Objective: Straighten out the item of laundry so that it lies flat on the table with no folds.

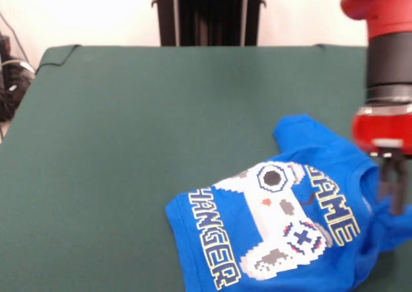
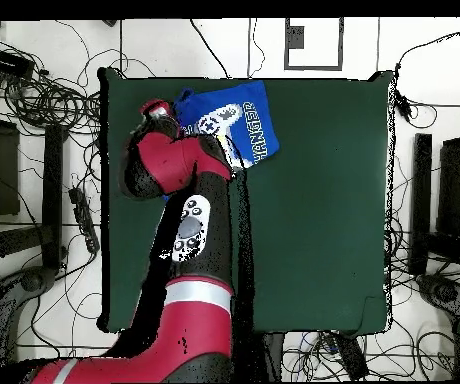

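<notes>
Rumpled blue T-shirt [image 1: 283, 234] lies close to the table's [image 1: 129, 125] near edge, its side pinched by the gripper [image 1: 391, 199].

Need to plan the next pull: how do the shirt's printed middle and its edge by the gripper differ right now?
The printed middle lies fairly smooth, controller and lettering readable; the edge by the gripper is bunched and folded. The middle is clear of the gripper; the edge sits right at it. Both are the same bright blue T-shirt on the green table.

Even bright indoor light, washed-out white wall behind the surface [image 1: 129, 125], soft faint shadows under the shirt [image 1: 270, 240], front view slightly soft, red arm [image 1: 386, 22] blurred near top edge
</notes>
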